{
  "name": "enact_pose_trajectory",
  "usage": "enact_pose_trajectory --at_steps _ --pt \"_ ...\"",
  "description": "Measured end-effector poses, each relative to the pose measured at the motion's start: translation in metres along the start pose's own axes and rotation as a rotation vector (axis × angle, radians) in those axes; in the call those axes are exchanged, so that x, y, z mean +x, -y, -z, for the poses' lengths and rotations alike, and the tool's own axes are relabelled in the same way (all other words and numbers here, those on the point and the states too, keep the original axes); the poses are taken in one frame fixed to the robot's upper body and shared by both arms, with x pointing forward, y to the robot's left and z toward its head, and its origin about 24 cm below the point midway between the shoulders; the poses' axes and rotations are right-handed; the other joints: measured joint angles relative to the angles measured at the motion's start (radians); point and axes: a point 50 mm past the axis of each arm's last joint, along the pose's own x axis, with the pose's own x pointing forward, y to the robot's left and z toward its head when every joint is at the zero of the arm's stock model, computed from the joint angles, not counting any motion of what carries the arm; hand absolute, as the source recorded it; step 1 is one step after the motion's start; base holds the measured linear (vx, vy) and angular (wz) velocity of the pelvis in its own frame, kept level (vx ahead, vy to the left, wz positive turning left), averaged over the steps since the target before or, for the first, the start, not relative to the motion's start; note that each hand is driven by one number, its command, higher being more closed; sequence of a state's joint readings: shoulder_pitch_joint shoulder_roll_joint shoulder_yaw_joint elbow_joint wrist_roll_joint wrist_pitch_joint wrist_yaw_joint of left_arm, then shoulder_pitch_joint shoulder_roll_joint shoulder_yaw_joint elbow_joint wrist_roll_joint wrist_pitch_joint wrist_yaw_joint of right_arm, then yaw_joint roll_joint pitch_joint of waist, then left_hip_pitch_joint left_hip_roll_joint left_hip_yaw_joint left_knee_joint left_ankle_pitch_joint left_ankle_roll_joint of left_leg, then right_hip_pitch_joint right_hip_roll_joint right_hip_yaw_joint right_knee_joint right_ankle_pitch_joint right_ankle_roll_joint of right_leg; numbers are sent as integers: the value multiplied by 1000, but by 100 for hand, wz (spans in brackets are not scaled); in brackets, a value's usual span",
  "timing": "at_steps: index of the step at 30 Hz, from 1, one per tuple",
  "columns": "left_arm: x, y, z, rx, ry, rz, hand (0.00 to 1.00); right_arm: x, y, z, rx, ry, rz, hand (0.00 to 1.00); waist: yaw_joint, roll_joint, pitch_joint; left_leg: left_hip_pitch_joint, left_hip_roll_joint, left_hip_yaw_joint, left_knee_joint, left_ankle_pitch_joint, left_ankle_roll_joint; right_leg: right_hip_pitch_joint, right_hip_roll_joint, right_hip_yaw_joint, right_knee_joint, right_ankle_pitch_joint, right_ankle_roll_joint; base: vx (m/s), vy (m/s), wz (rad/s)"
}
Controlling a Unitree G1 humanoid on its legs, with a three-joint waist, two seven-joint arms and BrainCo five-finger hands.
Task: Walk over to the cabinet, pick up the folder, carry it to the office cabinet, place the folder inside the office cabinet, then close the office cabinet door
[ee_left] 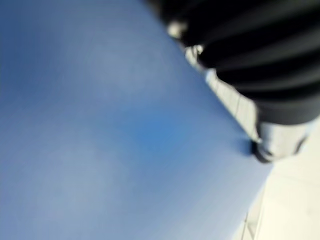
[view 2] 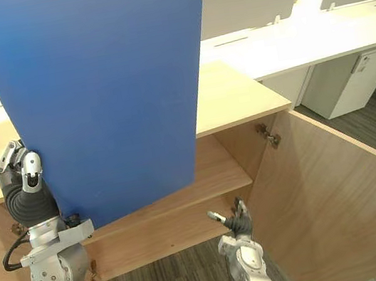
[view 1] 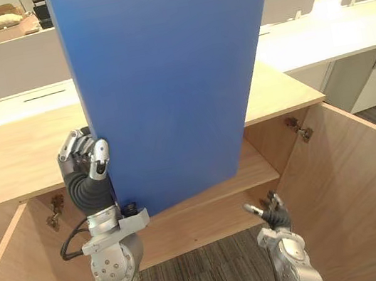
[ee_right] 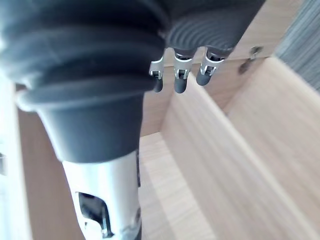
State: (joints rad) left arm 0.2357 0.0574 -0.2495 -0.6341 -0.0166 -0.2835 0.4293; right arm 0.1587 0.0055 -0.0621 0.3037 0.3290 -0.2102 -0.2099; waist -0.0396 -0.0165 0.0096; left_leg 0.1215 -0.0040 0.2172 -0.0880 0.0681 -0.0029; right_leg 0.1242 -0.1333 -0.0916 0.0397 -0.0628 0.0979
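1. The flat, plain blue rectangular folder (view 1: 163,79) is held by the left robot hand (view 1: 87,173). It rises from that hand with its long axis close to upright, the top leaning a little towards the right robot hand's side.
2. The left robot hand pinches the folder's left edge in its lower part. Its thumb lies on the near face and its fingers wrap round the far side.
3. The pale wooden office cabinet (view 1: 17,154) stands open just beyond the left robot hand. Its inner wooden shelf (view 1: 257,165) lies ahead of that hand, below its level and off to the right robot hand's side.
4. The right robot hand (view 1: 276,214) hangs low and empty in front of the opening, its fingers open and pointing forward, well apart from the folder. The open wooden right door (view 1: 353,178) swings out just beside it.
5. The left robot hand is the only one on the folder, so the placing looks like its job. The folder probably has to come down and forward, away from the hand, into the opening.
6. Held upright, the folder looks tall against the gap over the shelf, so it may need tipping to go in.
7. The folder's faces are smooth and unmarked and it keeps flat, which suggests a stiff board.
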Motion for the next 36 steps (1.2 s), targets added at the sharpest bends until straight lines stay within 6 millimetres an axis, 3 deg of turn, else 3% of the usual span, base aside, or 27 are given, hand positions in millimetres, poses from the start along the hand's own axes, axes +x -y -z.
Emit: enact_pose_trajectory --at_steps 3,14,25,36 --pt "-1 -1 2 6 -10 0 100 -1 -12 -27 64 139 -22 0 0 -4 1 -2 0 3 0 0 0 -4 -1 3 0 3 0 -1 13 -2" --pt "-2 -3 7 48 -26 25 100 -21 -45 -95 255 448 -231 0 0 -13 8 -3 -3 10 0 -3 1 -7 0 12 -10 10 -4 8 6 -2" --pt "3 -7 -1 78 38 40 100 -34 -68 -128 314 580 -467 0 3 -13 14 -18 -4 6 0 -4 0 -18 0 7 -13 10 -5 1 0 0" --pt "8 -8 -8 81 89 41 100 -32 -75 -137 305 610 -536 0 3 -18 18 -19 -5 6 0 -2 3 -19 -1 6 -15 10 -6 0 0 0"
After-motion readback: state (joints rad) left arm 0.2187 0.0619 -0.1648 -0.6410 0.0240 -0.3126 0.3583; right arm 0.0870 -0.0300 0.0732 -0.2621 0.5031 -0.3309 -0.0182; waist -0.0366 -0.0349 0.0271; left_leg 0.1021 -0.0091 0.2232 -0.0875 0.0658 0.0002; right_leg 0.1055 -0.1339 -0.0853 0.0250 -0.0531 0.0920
